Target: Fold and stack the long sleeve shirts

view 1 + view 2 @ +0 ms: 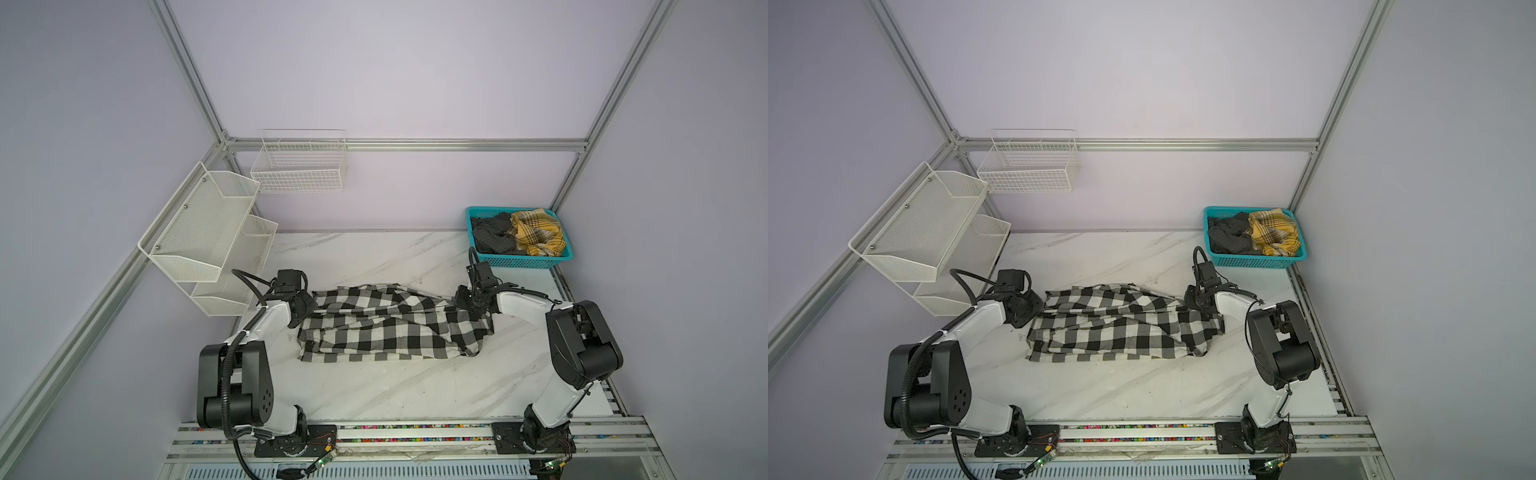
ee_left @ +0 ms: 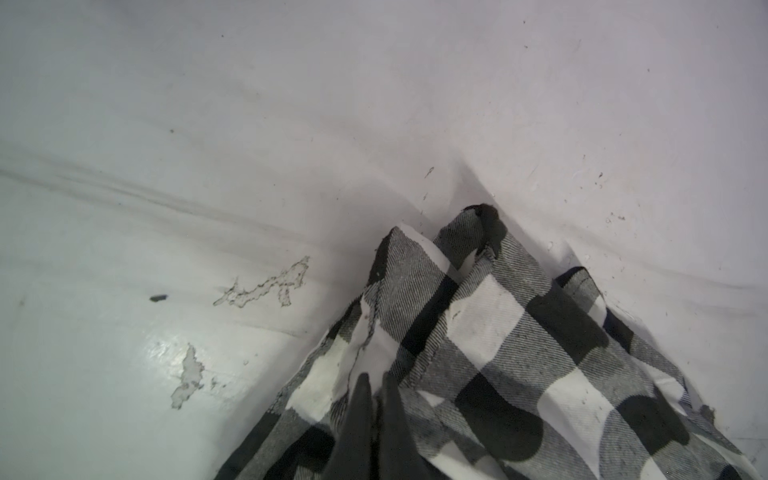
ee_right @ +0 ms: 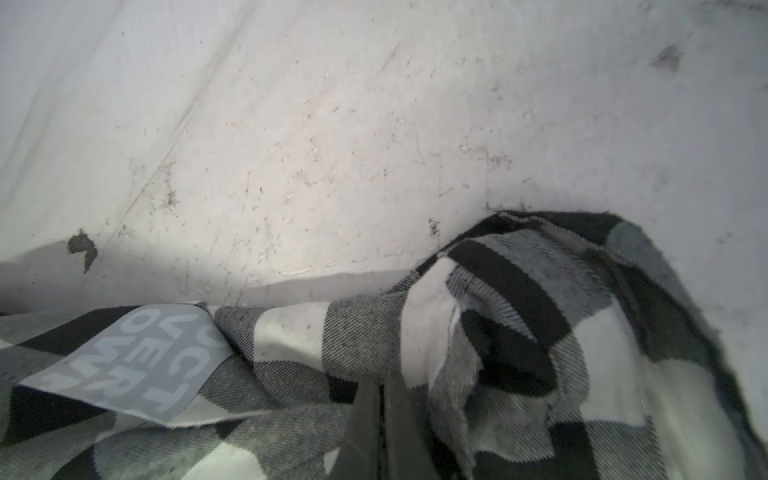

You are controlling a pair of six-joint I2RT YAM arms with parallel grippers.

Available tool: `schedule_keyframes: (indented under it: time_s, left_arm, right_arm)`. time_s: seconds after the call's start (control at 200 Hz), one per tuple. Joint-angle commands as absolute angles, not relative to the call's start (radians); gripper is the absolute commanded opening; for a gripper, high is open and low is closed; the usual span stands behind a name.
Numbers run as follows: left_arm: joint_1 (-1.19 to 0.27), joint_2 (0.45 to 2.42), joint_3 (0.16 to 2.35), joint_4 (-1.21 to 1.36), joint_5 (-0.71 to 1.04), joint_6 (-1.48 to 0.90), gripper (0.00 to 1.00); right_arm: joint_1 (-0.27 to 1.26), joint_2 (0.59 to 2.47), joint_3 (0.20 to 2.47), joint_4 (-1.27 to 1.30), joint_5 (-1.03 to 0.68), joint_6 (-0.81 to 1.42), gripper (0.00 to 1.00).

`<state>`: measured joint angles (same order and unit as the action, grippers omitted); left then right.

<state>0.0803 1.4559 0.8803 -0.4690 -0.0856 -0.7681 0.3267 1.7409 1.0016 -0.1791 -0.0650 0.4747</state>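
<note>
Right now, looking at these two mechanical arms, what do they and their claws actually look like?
Both arms, the left arm and the right arm, have smooth white shells joined by bulky black rounded joint housings, bolted to black base plates. A ribbed black cable hose loops along the left one. The left claw and right claw each end in two slim, dark, tapering fingers.

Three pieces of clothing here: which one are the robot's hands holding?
The black-and-white checked shirt, spread on the table; the left hand and right hand pinch its ends. The dark garment and the yellow plaid one lie bunched in the blue basket.
</note>
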Motion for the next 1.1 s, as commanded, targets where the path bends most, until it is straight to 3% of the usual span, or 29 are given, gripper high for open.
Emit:
schedule_keyframes:
  time_s: [0.0, 0.215, 0.24, 0.3, 0.345, 0.395, 0.465, 0.595, 0.705, 0.9, 1.095]
  left_arm:
    - [0.078, 1.439, 0.816, -0.458, -0.129, -0.784, 0.00]
    - [0.078, 1.495, 0.757, -0.446, -0.113, -0.810, 0.00]
    - [0.078, 1.489, 0.758, -0.454, -0.106, -0.815, 0.08]
    - [0.077, 1.455, 0.764, -0.476, -0.110, -0.830, 0.39]
    - [0.078, 1.423, 0.779, -0.499, -0.120, -0.840, 0.53]
    - [0.075, 1.363, 0.811, -0.534, -0.126, -0.837, 0.60]
    - [0.072, 1.338, 0.898, -0.604, -0.140, -0.831, 0.62]
    - [0.043, 1.362, 1.028, -0.649, -0.111, -0.812, 0.56]
    - [0.010, 1.462, 1.083, -0.638, -0.055, -0.818, 0.42]
    - [-0.027, 1.577, 1.066, -0.582, 0.038, -0.867, 0.19]
    - [-0.029, 1.638, 1.045, -0.574, 0.039, -0.856, 0.07]
  right_arm:
    - [0.326, 1.767, 0.993, -0.165, -0.021, 0.480, 0.00]
    - [0.331, 1.771, 1.000, -0.172, -0.030, 0.478, 0.00]
    - [0.334, 1.768, 1.004, -0.179, -0.031, 0.476, 0.02]
    - [0.340, 1.750, 1.020, -0.204, -0.028, 0.470, 0.23]
    - [0.345, 1.727, 1.039, -0.234, -0.022, 0.467, 0.38]
    - [0.355, 1.697, 1.075, -0.273, -0.009, 0.460, 0.48]
    - [0.371, 1.672, 1.144, -0.334, 0.005, 0.439, 0.54]
    - [0.449, 1.717, 1.324, -0.413, -0.001, 0.328, 0.63]
    - [0.563, 1.855, 1.497, -0.485, 0.008, 0.213, 0.69]
    - [0.687, 2.082, 1.745, -0.515, 0.004, 0.166, 0.79]
    - [0.716, 2.294, 1.981, -0.582, 0.025, 0.170, 0.82]
